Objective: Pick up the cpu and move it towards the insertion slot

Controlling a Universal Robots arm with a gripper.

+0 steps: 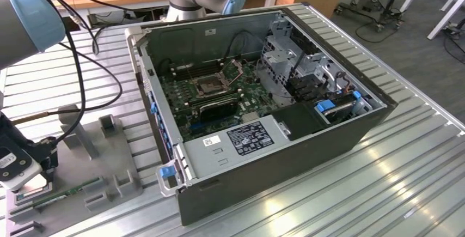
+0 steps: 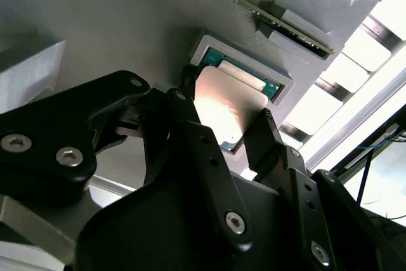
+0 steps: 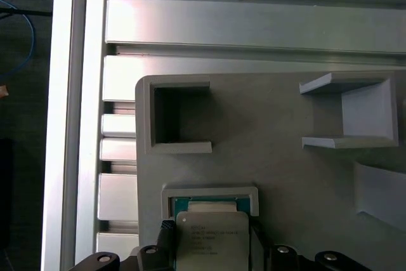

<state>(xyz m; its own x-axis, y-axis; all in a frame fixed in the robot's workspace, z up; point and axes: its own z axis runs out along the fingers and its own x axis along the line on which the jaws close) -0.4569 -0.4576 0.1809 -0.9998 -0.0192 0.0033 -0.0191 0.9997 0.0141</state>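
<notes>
The fingers stand by two opposite edges of the cpu, one on each side, with a gap still left at one side, so the gripper does not yet have the chip pinched. The chip lies silver side up in a shallow square pocket of the grey holder plate. In the exterior view the insertion slot lies well apart, on the board inside the open computer case.
</notes>
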